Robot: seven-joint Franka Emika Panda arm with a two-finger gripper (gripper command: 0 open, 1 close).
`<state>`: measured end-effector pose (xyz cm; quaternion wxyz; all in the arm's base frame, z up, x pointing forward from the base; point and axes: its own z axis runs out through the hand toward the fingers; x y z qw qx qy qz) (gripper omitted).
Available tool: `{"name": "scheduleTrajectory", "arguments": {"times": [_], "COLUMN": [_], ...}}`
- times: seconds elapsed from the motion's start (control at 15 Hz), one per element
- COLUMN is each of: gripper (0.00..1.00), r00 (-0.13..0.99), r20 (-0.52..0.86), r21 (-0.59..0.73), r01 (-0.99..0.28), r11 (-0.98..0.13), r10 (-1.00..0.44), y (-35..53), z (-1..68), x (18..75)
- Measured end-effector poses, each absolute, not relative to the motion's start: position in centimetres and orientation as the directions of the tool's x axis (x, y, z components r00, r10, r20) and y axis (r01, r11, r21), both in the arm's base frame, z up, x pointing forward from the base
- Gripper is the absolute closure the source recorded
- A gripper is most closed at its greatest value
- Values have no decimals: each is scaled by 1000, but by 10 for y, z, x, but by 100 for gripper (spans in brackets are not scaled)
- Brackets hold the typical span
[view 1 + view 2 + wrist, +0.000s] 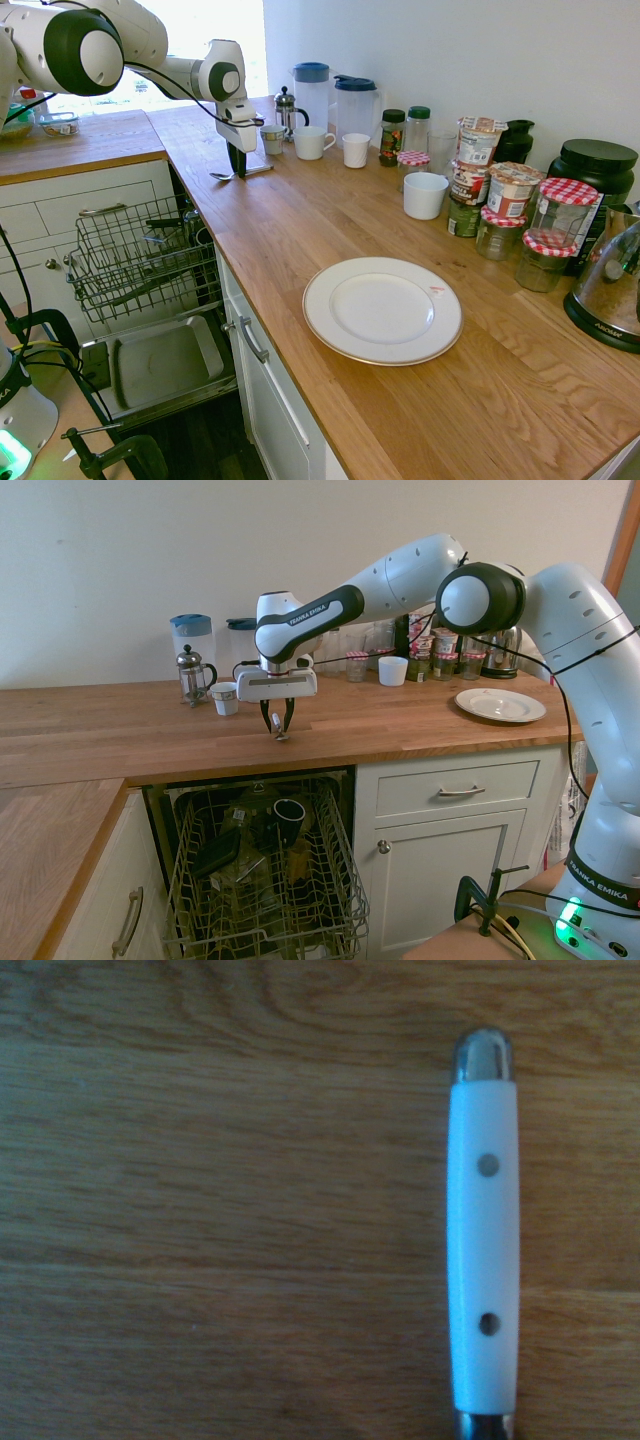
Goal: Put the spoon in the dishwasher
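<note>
The arm is stretched over the counter (300, 230), gripper (277, 727) pointed straight down. The fingers (267, 719) are partly closed around the spoon (240, 173), which is lying on the counter above the open dishwasher (262, 880).

Desk (330, 215): bare wood lies around the gripper (236, 160), open toward 4 and 5 o'clock in the first exterior view as far as the white plate (382, 309). Obstructions stand close at 1 to 3 o'clock: small cup (272, 138), French press (287, 110), white mug (311, 142), two jugs (333, 100) behind them. Jars (510, 215) crowd the back wall farther along, well apart from the gripper. The desk edge at 7 o'clock is unobstructed. Below it, the dishwasher (262, 880) rack is pulled out; a black cup (288, 818) and dark utensils occupy its middle, with wire bays free near the front.
</note>
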<state>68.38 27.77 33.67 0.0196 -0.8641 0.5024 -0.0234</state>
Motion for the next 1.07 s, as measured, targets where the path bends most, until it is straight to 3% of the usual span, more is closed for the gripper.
{"name": "scheduleTrajectory", "arguments": {"times": [0.6, 1.07], "gripper": [100, 100], "r00": [503, 500], "r20": [25, 59], "r21": [-87, -98], "r01": [-860, -859], "r11": [-504, -503], "r10": [-864, -864], "y": [280, 316], "z": [337, 363], "x": [675, 578]}}
